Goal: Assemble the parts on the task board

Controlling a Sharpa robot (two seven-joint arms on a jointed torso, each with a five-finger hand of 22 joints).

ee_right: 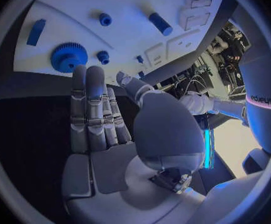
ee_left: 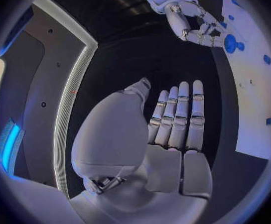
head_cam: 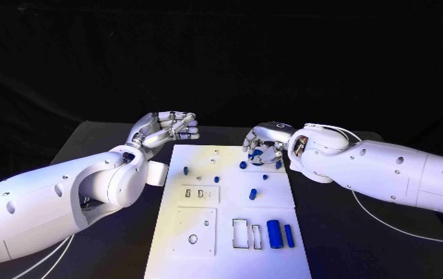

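The white task board lies in the middle of the black table. A blue gear sits near its far right corner. My right hand hovers over that corner; the right wrist view shows its fingers straight, holding nothing, with the gear just past the fingertips. My left hand is raised beyond the board's far left corner, its palm bare and fingers stretched out. In the left wrist view, my right hand reaches down by the gear.
Small blue pegs stand on the board's far half, and two long blue cylinders lie near its front right beside rectangular slots. A blue block is to the right of the gear, and a cylinder is in front of it.
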